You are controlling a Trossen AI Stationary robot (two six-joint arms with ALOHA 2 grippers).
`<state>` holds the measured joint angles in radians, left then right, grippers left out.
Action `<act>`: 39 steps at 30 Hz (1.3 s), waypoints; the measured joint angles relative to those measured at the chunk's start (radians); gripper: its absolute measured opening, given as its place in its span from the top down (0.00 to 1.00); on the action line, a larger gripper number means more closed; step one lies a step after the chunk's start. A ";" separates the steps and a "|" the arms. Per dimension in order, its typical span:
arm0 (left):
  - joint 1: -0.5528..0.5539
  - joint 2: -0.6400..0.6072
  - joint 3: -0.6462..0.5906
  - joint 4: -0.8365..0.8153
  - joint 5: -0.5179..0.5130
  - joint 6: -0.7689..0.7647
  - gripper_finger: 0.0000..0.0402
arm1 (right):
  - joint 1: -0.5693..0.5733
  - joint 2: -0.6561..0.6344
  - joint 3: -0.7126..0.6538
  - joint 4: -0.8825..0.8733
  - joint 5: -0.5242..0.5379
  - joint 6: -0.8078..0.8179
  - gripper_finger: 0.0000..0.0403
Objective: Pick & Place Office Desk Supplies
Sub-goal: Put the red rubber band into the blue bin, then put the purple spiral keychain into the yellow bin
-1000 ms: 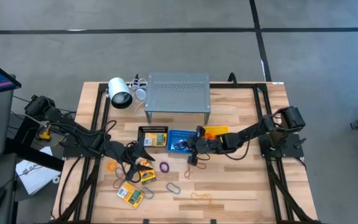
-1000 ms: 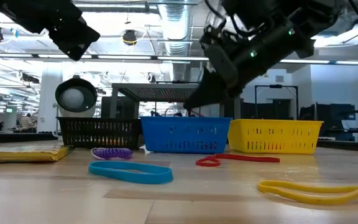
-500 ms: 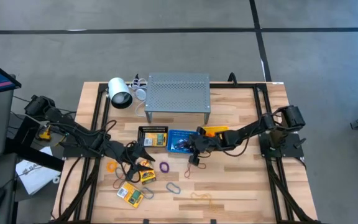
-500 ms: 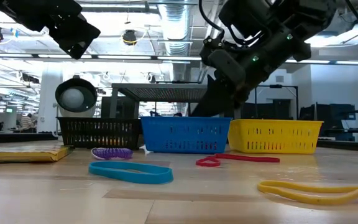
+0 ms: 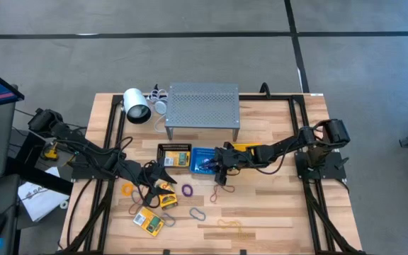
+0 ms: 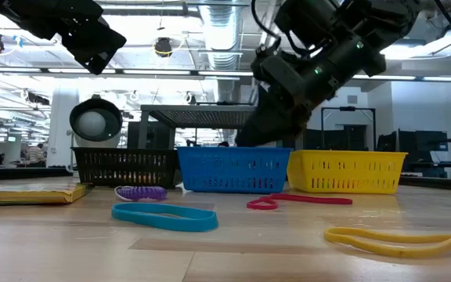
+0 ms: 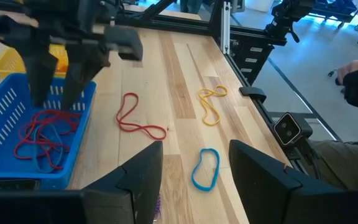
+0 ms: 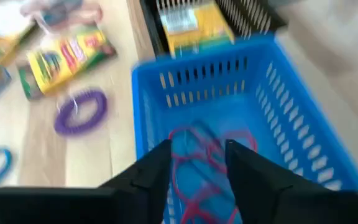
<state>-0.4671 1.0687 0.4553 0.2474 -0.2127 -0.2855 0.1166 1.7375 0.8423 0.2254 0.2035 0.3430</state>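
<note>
Right gripper: over the blue plastic slotted basket, at table centre. Fingers spread apart w/ a gap between them, nothing pinched as far as wrist view shows. In low view it hangs just above the basket's rim.
Left gripper: approx 8 o'clock from the blue basket, above the loose items; fingers apart, empty.
Blue basket contents: tangle of thin red band loops on its floor, directly below right gripper.
Black wire basket: touching blue basket's 9 o'clock side; holds a flat yellow-and-green crayon pack.
Yellow plastic basket: at blue basket's 3 o'clock, mostly under right arm in high view.
Loose on wooden table: purple coiled band at 7 o'clock from blue basket; red band loop at 5 o'clock, just beside it; blue oval loop further toward 6; thin yellow band loop near table's front edge; orange loop at 8 o'clock, beyond left gripper.
Other packs: two more yellow-green flat packs on table near left gripper, 7 o'clock side.
Grey perforated metal shelf: 12 o'clock from the baskets, well apart.
White cylindrical lamp-like object: at shelf's 9 o'clock side.
</note>
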 joint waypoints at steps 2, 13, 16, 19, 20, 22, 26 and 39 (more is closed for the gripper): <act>0.000 0.000 0.000 0.000 0.000 0.000 0.55 | -0.002 -0.025 0.000 -0.006 0.000 -0.009 0.58; 0.000 0.000 0.000 -0.035 -0.001 0.017 0.55 | 0.035 -0.169 0.000 0.074 0.003 -0.133 0.49; 0.004 0.000 0.000 -0.067 -0.004 0.037 0.55 | 0.079 -0.203 0.000 0.144 0.001 -0.256 0.49; 0.015 0.000 0.000 -0.083 -0.005 0.029 0.55 | 0.117 -0.249 0.000 0.188 0.000 -0.376 0.50; 0.018 0.000 0.000 -0.085 -0.004 0.020 0.55 | 0.127 -0.265 0.000 0.189 0.000 -0.408 0.50; 0.021 -0.006 0.000 -0.095 0.001 0.003 0.55 | 0.141 -0.300 0.000 0.187 0.001 -0.458 0.50; 0.021 -0.043 0.000 -0.118 0.060 -0.068 0.55 | 0.161 -0.366 0.000 0.189 -0.044 -0.505 0.50; -0.027 -0.185 0.000 0.106 0.162 0.051 0.55 | 0.222 -0.471 0.000 0.245 -0.288 -0.482 0.50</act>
<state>-0.4941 0.8841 0.4554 0.3530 -0.0510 -0.2344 0.3383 1.2667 0.8425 0.4707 -0.0848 -0.1394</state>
